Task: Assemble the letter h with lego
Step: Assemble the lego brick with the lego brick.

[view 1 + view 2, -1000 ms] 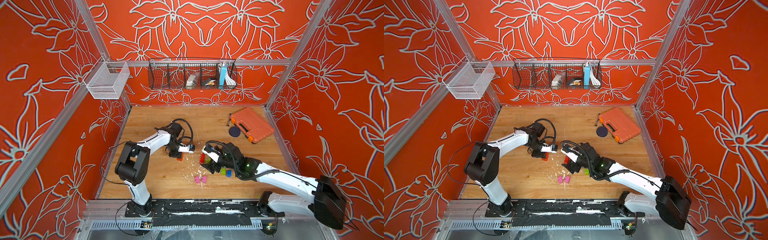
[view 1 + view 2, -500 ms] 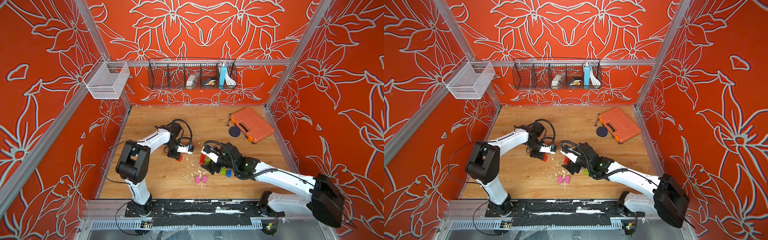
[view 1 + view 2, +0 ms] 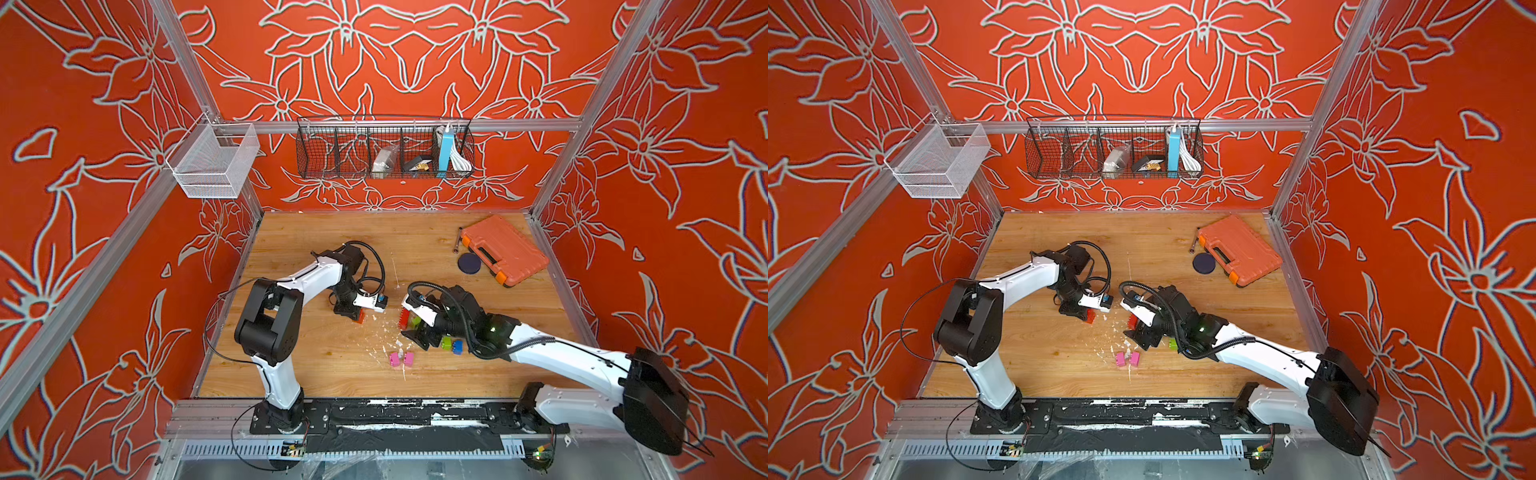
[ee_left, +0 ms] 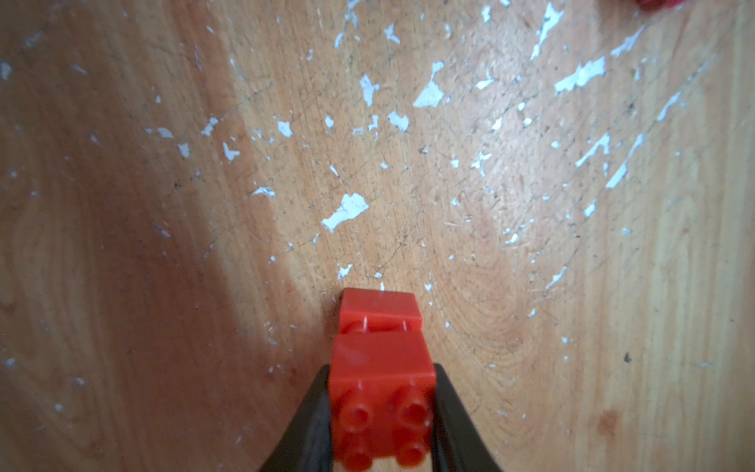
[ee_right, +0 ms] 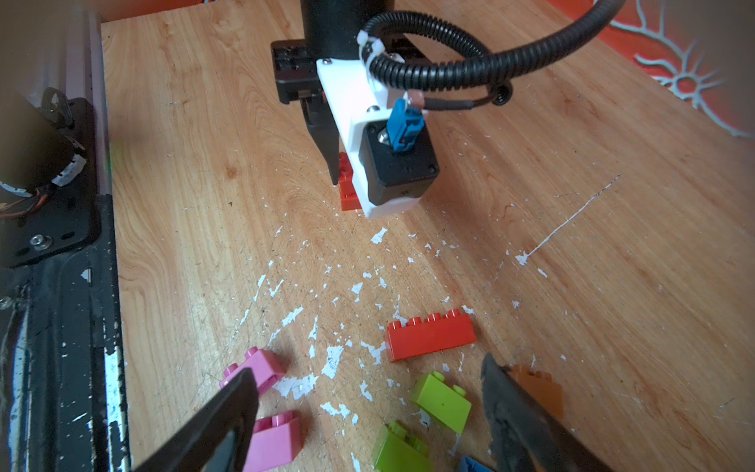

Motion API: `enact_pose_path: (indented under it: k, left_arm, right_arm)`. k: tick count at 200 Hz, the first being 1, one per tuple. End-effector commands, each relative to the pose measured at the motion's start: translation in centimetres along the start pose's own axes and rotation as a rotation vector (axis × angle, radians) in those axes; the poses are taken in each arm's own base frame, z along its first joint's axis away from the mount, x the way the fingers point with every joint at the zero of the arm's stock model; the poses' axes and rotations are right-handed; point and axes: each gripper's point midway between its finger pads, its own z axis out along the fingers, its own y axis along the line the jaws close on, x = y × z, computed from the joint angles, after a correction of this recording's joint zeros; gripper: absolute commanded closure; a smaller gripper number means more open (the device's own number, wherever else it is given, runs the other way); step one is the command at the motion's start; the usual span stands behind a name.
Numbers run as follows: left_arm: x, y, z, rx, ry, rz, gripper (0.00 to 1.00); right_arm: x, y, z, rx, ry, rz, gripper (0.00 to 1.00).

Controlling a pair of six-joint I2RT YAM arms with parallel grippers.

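Little has shifted: scratched wooden table [image 3: 332, 365], floral orange walls [image 3: 395, 62], tool case [image 3: 505, 249] upper right. Left gripper [image 4: 380, 370] clamps 2 red bricks [image 4: 383, 392]; right gripper [image 5: 367, 367] gapes, empty.

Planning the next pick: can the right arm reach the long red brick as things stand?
Probably yes: the right gripper is open, and the long red brick lies uncovered just ahead of it, with nothing between them.

The small red studded plastic brick stack [image 4: 382, 355] clamped in the left gripper [image 4: 382, 392] looks smooth and faintly glossy. The gripper's black fingers [image 4: 310, 421] are matt. Beneath them the pale wood-grain tabletop [image 4: 163, 204] is scratched, its coating flaked into white chips. Close around the right gripper [image 5: 367, 367], the lime green plastic brick [image 5: 443, 398], pink plastic brick [image 5: 265, 365] and long red plastic brick [image 5: 431, 337] have a smooth sheen.
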Motion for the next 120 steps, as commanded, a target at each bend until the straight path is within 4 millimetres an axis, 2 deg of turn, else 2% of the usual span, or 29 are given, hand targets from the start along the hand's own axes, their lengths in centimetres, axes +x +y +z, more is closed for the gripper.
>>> enact_pose_path:
  k: [1, 92, 120]
  left_arm:
    - [0.1, -1.5, 0.8, 0.07, -0.005, 0.05, 0.73]
    - [-0.7, -2.1, 1.5, 0.146, 0.028, 0.056, 0.77]
    - [0.8, -1.5, 2.7, 0.123, 0.126, 0.007, 0.78]
  right_arm:
    - [-1.3, 0.2, 0.0, -0.019, -0.035, -0.018, 0.12]
    - [-1.4, 0.2, 0.1, -0.017, -0.041, -0.02, 0.13]
    - [-1.1, -0.1, 0.0, -0.001, -0.023, -0.018, 0.13]
